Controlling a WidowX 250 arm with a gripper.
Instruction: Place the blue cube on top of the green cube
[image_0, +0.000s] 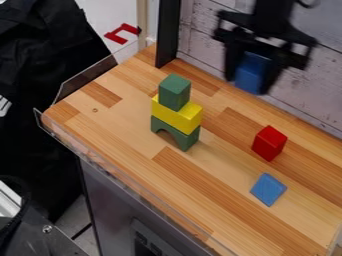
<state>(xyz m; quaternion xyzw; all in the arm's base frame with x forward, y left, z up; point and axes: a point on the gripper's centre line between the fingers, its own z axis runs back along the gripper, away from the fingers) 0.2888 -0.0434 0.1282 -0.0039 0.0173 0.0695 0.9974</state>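
Item, worktop (188, 187): wooden, bearing all the loose stock.
Item, blue piece (268, 190): between four and five o'clock of the view's middle; no part of the job.
Item, red block (270, 143): between three and four o'clock; likewise spare.
Item, stack: green arch (190, 140), yellow block (177, 114) upon it, green cube (174, 92) topmost.
Item, my end effector (250, 84): between one and two o'clock, before the wall (202, 35), pinching the blue cube (252, 71).
Hazards, by my judgement:
(a) Crossing towards nine o'clock too low, I could strike the green cube and topple the stack.
(b) Released off-centre or tilted, the blue cube could slide off; the green cube's top is small.
(c) Pressing down off-centre could upset the tall, narrow pile.
(d) Spreading unevenly or withdrawing sideways, I could drag the upper cubes away.
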